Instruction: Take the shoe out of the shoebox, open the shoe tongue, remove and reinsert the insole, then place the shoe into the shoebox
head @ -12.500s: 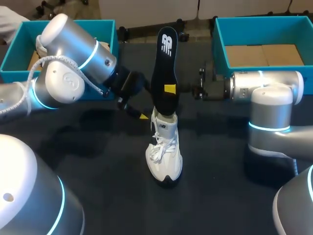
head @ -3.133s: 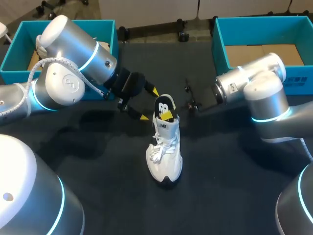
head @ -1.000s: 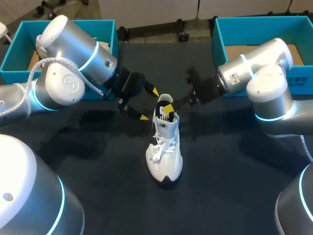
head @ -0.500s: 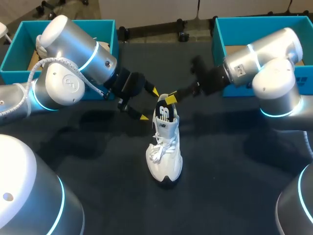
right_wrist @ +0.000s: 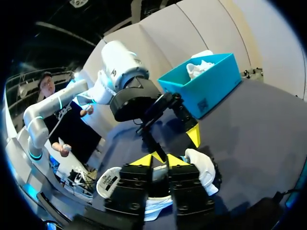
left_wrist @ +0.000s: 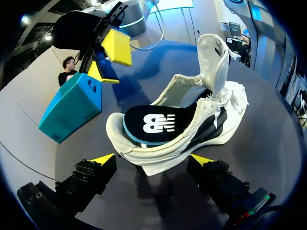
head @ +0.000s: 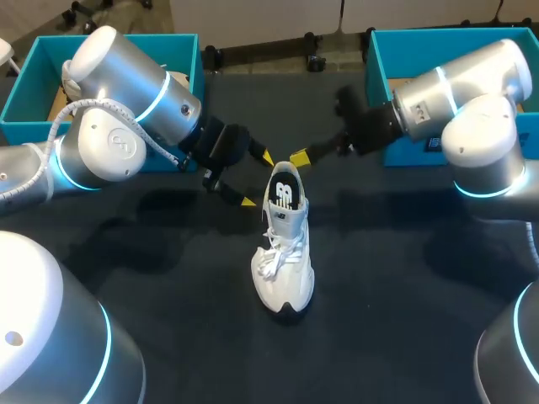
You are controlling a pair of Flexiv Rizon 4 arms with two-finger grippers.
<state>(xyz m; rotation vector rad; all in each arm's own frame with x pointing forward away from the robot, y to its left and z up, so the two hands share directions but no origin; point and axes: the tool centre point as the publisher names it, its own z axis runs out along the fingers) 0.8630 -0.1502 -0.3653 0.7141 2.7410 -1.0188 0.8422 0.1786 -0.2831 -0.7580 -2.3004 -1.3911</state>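
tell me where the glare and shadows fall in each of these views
Head view: bright glare on the silver left arm, faint arm shadows on the dark table around the white shoe. Left wrist view: the shoe's heel throws a dark shadow on the table; the black insole shows no glare. Right wrist view: the teal shoebox is evenly lit.

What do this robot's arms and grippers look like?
Both the left arm and the right arm are fat silver tubes with rounded joints and glowing cyan rings. A white cable loops along the left one. The left gripper and the right gripper are black, with wedge-shaped yellow tips.
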